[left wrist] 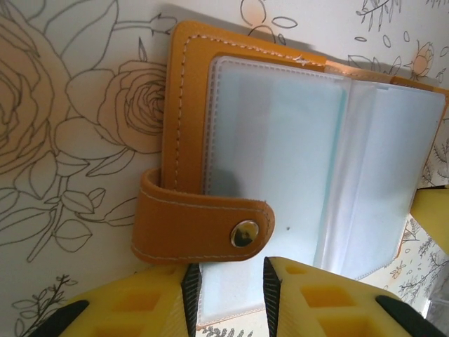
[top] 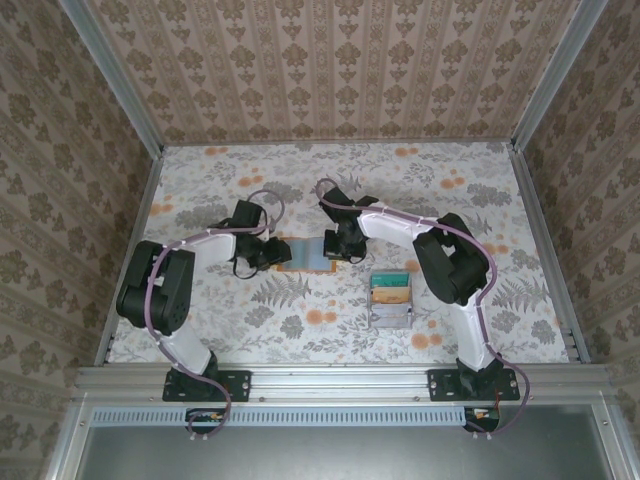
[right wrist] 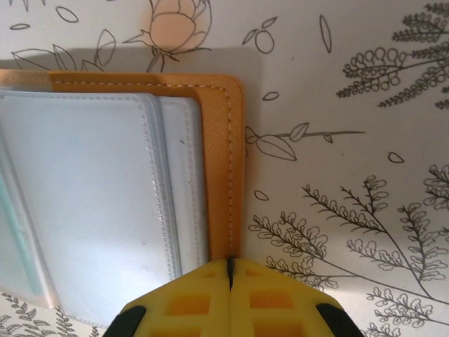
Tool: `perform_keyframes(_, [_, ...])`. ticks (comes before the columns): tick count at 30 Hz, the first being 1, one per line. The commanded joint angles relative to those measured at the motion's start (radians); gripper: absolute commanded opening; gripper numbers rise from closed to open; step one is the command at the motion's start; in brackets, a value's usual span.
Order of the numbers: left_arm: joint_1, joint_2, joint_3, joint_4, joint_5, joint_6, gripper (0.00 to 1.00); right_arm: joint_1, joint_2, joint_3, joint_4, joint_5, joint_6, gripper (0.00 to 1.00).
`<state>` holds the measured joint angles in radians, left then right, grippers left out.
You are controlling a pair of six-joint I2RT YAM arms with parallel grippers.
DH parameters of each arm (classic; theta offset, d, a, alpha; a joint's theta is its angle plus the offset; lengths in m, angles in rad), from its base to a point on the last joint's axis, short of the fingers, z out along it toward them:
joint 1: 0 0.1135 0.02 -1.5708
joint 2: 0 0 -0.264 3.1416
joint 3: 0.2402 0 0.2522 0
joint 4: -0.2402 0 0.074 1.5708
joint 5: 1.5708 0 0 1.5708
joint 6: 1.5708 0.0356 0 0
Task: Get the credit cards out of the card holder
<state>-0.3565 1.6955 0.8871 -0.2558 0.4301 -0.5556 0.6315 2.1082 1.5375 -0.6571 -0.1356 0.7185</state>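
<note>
Card holder [left wrist: 188,140] open, orange, clear sleeves [left wrist: 280,154] | left gripper [left wrist: 228,279] parted | right gripper [right wrist: 230,264] closed

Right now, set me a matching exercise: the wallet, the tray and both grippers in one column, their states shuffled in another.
Things:
1. wallet
2. left gripper
3. right gripper
4. tray

States:
A. jaws shut
B. holds teal and yellow cards
C. lying open on the table
D. jaws apart

Pairs: 1-C, 2-D, 3-A, 4-B.
</note>
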Motion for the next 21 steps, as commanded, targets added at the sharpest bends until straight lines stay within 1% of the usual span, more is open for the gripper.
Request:
perform_keyframes(1, [-0.013, 0.022, 0.022, -0.002, 0.008, 0.022, 0.33, -0.003, 0.031, 0.020, -0.023, 0.002, 0.011, 0.00])
perform_keyframes(4, [-0.024, 0.029, 0.022, 0.012, 0.027, 0.019, 0.34, -0.002, 0.041, 0.020, -0.018, -0.016, 0.010, 0.00])
perform_keyframes(7, [-0.040, 0.036, 0.029, 0.025, 0.046, 0.016, 0.39, 0.002, 0.044, 0.018, -0.014, -0.022, 0.013, 0.00])
perform_keyframes(13, [-0.062, 0.025, 0.037, 0.055, 0.070, 0.002, 0.44, 0.004, 0.042, 0.014, -0.012, -0.029, 0.015, 0.00])
perform_keyframes(21, [-0.071, 0.020, 0.050, 0.084, 0.105, -0.007, 0.55, 0.005, 0.039, 0.004, -0.003, -0.033, 0.019, 0.00])
